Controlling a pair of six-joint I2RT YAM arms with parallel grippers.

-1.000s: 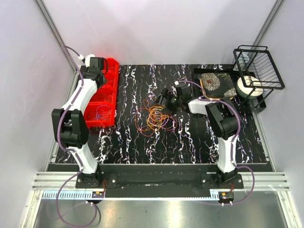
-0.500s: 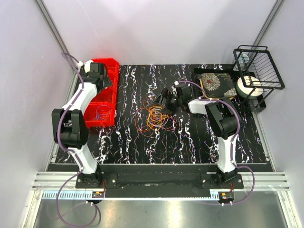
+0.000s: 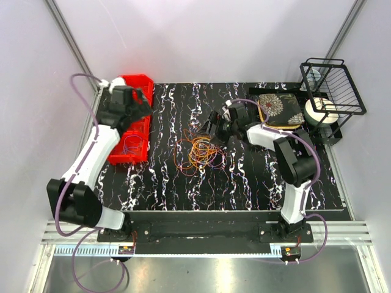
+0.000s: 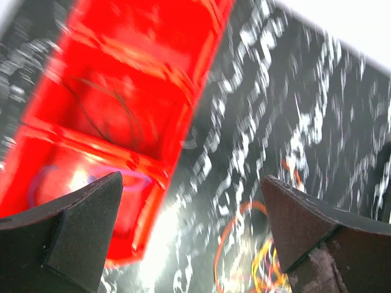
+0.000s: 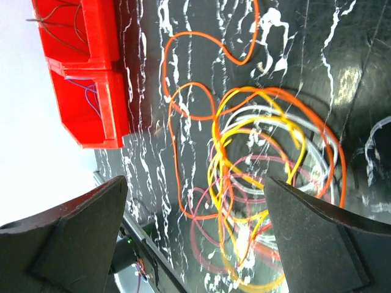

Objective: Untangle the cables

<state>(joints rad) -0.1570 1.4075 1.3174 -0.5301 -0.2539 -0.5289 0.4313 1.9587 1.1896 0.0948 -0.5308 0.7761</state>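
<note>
Our left gripper point(image 4: 190, 183) hangs wide open by the red bin point(image 4: 189, 85), holding nothing; our right gripper point(image 5: 194, 183) gapes empty over the tangled cables point(image 3: 198, 152).

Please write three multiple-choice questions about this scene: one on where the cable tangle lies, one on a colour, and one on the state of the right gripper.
1. The cable tangle lies:
A. on the floor
B. on the table, close to the right gripper
C. hung on the wall

2. The bin at the table's left edge is:
A. blue
B. green
C. red

3. The right gripper is:
A. open, holding nothing
B. shut on a cable
C. shut and empty

Answers:
1 B, the loops rest on the marbled top beside that gripper.
2 C, its walls are bright red.
3 A, the fingers stand wide apart with no wire pinched.
</note>
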